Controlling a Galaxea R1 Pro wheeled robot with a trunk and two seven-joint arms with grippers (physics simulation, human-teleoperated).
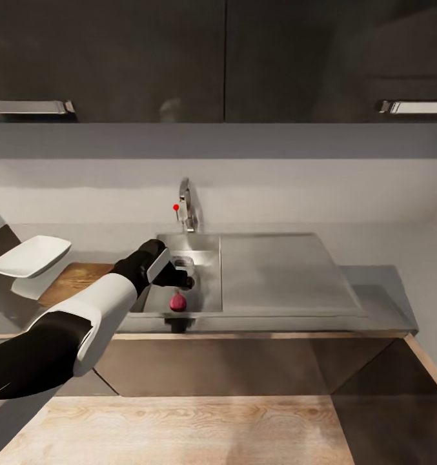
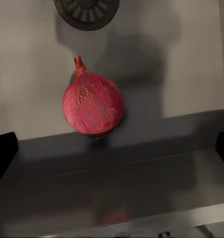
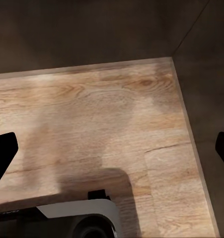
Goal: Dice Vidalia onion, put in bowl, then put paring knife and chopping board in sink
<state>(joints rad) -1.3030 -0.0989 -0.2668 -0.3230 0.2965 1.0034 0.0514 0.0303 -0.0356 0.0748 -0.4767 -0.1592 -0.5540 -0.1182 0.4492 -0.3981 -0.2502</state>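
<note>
Your onion (image 2: 93, 102), a reddish, round, papery-skinned bulb with a pointed tip, lies on the sink (image 1: 199, 248) floor near the front wall, ahead of and between your left fingers (image 2: 3, 153), which are spread wide and hold nothing. Its roundness on smooth grey metal means an off-centre squeeze could roll it away. Your right fingers (image 3: 4, 148) hang wide apart over wooden floor (image 3: 102, 119), empty.

Grey countertop (image 1: 379, 284) with a sink (image 1: 208, 242) set into it.

A grey drainboard (image 1: 279, 271) is set toward the countertop's right end, beside the basin. A wooden chopping board (image 1: 73, 279) is laid at the left end, and a white square bowl (image 1: 31, 255) is seen at its far left. A reddish onion (image 1: 177, 301) is rested on the basin floor by its front wall.
</note>
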